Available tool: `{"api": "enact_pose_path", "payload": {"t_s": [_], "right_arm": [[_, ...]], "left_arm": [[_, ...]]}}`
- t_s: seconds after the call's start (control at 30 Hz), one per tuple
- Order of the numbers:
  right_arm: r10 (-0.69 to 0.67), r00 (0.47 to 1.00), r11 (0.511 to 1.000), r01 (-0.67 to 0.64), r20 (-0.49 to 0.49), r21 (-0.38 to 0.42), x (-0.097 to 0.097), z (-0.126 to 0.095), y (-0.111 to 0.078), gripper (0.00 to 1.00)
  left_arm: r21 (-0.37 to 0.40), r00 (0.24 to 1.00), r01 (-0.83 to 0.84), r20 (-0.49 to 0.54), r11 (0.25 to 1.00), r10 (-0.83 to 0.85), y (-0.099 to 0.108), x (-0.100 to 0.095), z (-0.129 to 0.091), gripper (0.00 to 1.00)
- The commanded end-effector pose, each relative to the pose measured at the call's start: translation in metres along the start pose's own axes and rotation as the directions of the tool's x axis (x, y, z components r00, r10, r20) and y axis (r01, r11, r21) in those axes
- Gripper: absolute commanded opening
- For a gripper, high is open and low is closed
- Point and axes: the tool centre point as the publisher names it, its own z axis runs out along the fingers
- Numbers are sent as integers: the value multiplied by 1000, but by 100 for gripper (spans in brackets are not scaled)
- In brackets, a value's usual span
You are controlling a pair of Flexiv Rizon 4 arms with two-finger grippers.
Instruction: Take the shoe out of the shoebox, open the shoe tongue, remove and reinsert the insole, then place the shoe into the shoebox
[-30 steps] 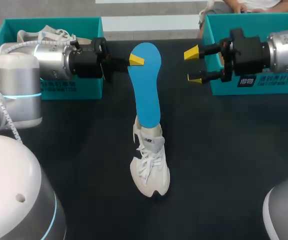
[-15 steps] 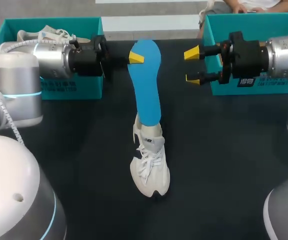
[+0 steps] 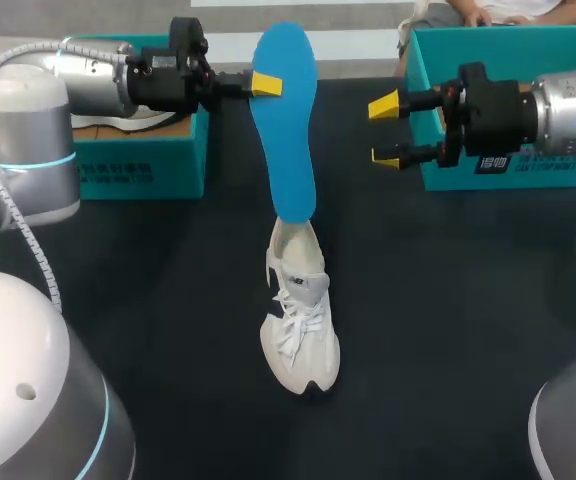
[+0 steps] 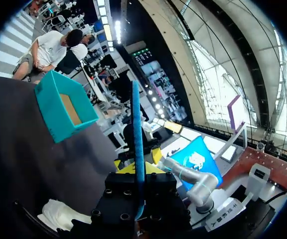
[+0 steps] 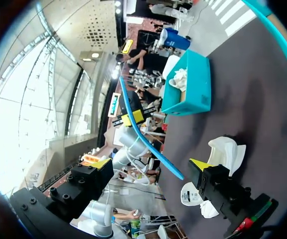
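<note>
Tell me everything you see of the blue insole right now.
The bright blue insole is a thin, smooth, foot-shaped sheet that looks like foam, slightly bowed and held up at a slant. The left pincer is shut on its wide upper end. Its narrow lower end hangs at the collar of the white lace-up sneaker; whether they touch is unclear. The open right pincer stands apart.

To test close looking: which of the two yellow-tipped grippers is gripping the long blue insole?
The left gripper, clamped on the long blue insole; the right gripper hangs open, empty.
</note>
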Motion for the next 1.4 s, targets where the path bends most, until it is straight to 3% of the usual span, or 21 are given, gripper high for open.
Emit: {"api": "enact_pose_path", "payload": {"t_s": [0.03,0.43,0.53,0.57,0.6,0.67,0.7,0.83,0.93,0.97,1.07,1.13,1.17,1.2,1.4], "right_arm": [[1,1000,1000,-1,1,0,0,2,1,100],[1,1000,1000,-1,1,0,0,2,1,100],[1,1000,1000,-1,1,0,0,2,1,100],[1,1000,1000,-1,1,0,0,2,1,100],[1,1000,1000,-1,1,0,0,2,1,100],[1,1000,1000,-1,1,0,0,2,1,100],[1,1000,1000,-1,1,0,0,2,1,100],[1,1000,1000,-1,1,0,0,2,1,100],[1,1000,1000,-1,1,0,0,2,1,100],[1,1000,1000,-1,1,0,0,2,1,100],[1,1000,1000,-1,1,0,0,2,1,100],[1,1000,1000,-1,1,0,0,2,1,100],[1,1000,1000,-1,1,0,0,2,1,100],[1,1000,1000,-1,1,0,0,2,1,100],[1,1000,1000,-1,1,0,0,2,1,100]], "left_arm": [[73,845,-534,38,842,533,3,5,0,0],[73,845,-534,38,842,533,3,5,0,0],[22,705,-708,71,706,705,5,1,2,0],[-14,565,-822,103,569,819,4,-1,1,0],[-30,497,-864,113,503,860,4,-3,1,0],[-80,269,-957,116,279,956,6,-7,-1,0],[-73,202,-975,120,211,972,7,-10,-2,0],[-26,-129,-992,78,-127,989,10,-15,-5,0],[14,-275,-961,27,-275,961,10,-12,-7,0],[-11,-379,-925,0,-379,925,6,-11,-9,0],[-41,-536,-842,-55,-539,842,0,-11,-11,0],[-61,-551,-829,-78,-555,831,-1,-12,-11,0],[-66,-523,-847,-74,-528,849,0,-10,-11,0],[-72,-426,-902,4,-425,905,0,-8,-9,0],[-72,-426,-902,4,-425,905,0,-8,-9,0]]}}
